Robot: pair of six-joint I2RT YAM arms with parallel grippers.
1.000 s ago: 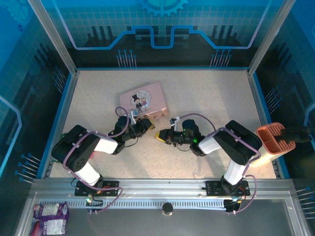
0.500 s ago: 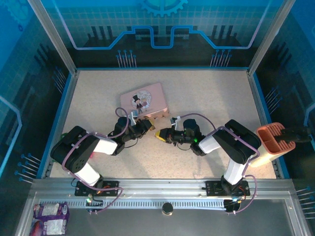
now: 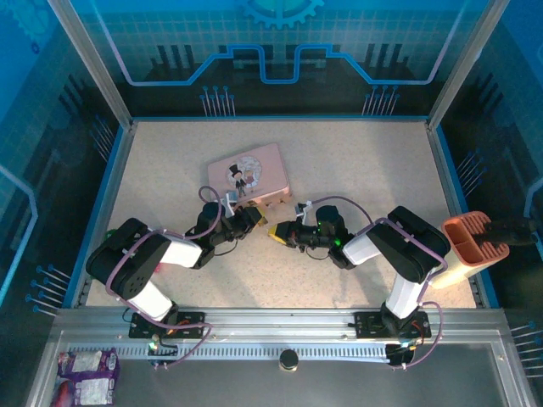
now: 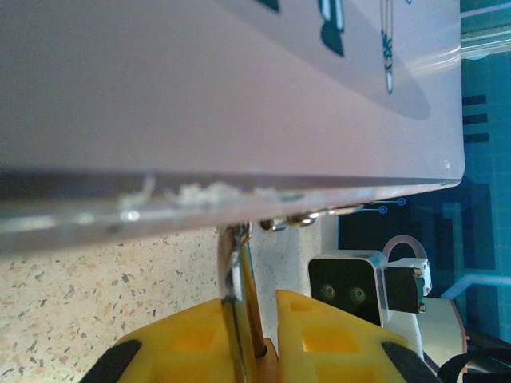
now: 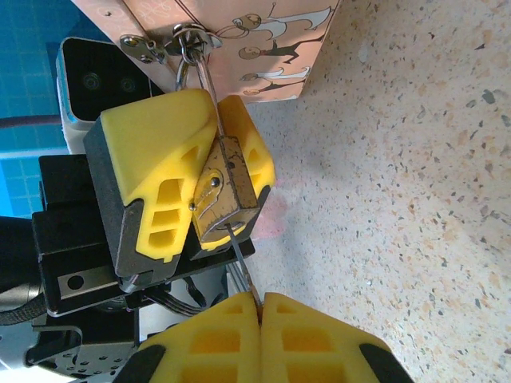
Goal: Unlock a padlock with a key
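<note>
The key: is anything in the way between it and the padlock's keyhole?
Nothing visible is in the way. The key, pinched in the right claw, runs straight up to the bottom face of the padlock, which the left claw holds. Its tip meets that face.

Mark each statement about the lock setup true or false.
1. The left gripper clamps the padlock. True.
2. The key lies loose on the table. False: the right gripper pinches it, with its tip at the padlock's underside.
3. The padlock's shackle passes through the clasp of the tin. True.
4. The two grippers are at opposite table edges. False: they face each other mid-table, just in front of the tin.
</note>
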